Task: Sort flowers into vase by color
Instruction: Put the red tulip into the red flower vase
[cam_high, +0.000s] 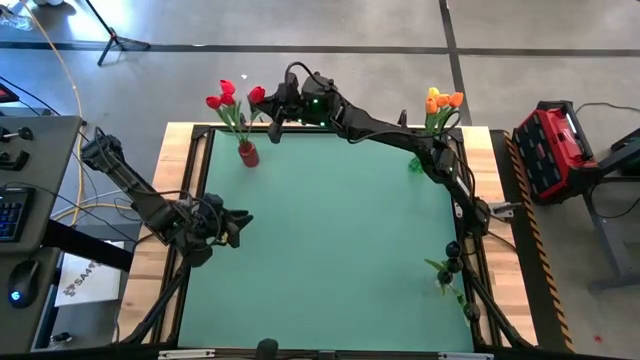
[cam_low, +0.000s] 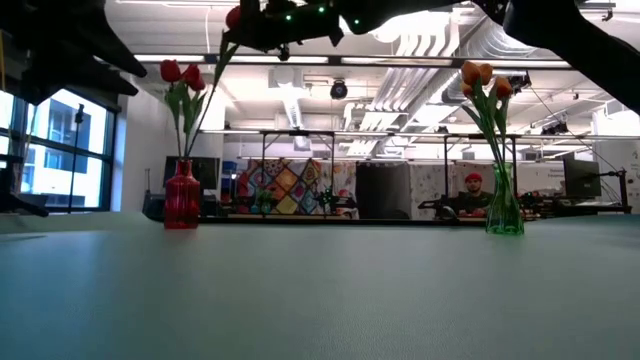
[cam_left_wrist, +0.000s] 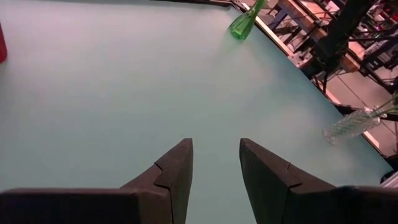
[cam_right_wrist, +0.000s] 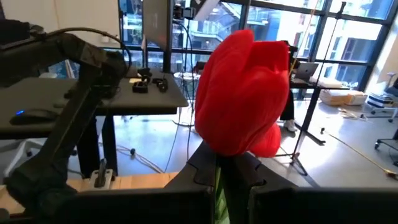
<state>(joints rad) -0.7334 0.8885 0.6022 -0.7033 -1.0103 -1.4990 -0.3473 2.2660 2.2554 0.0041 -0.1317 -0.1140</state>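
The right gripper (cam_right_wrist: 225, 163) is clamping a red tulip (cam_right_wrist: 242, 93) by its stem, which stands in the red vase (cam_high: 248, 153) at the green table's (cam_high: 330, 240) far edge. The left gripper (cam_left_wrist: 214, 163) is waiting over the mat, fingers apart, nothing between them. A person (cam_low: 472, 192) is sitting in the workshop behind the green vase (cam_low: 503, 212) of orange tulips (cam_low: 480, 75).

Tulip (cam_high: 257, 95) in vase (cam_high: 248, 153)

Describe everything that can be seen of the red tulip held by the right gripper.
The red tulip has a closed, glossy red head with overlapping petals on a thin green stem. The right gripper is shut on the stem just below the head. Its stem is in the red vase, which already holds other red tulips.
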